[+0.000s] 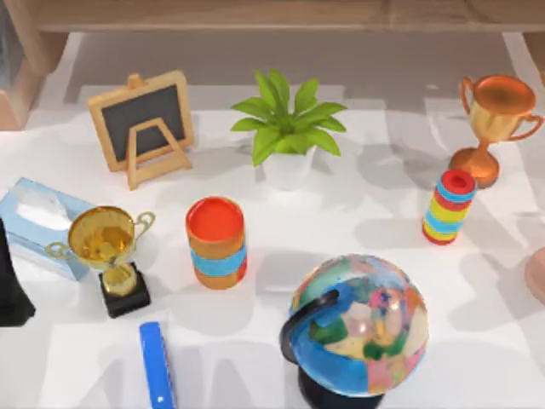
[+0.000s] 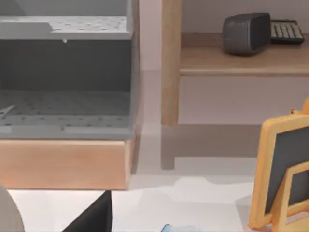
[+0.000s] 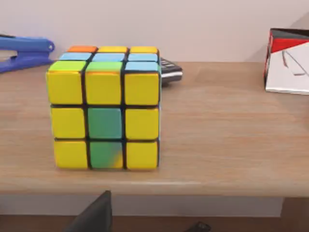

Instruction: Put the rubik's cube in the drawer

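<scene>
the rubik's cube (image 3: 104, 108) sits upright on a wooden shelf (image 3: 227, 140), untouched; grey drawer (image 2: 65, 77) stands open; either end effector's opening: cannot tell

You won't find any readable text, labels, brands or numbers. The chalkboard (image 1: 142, 121) left of the plant (image 1: 288, 128) is blank. The red-and-white box (image 3: 288, 60), on the same shelf as the rubik's cube (image 3: 105, 107), has only outline graphics, no lettering you can read.
</scene>
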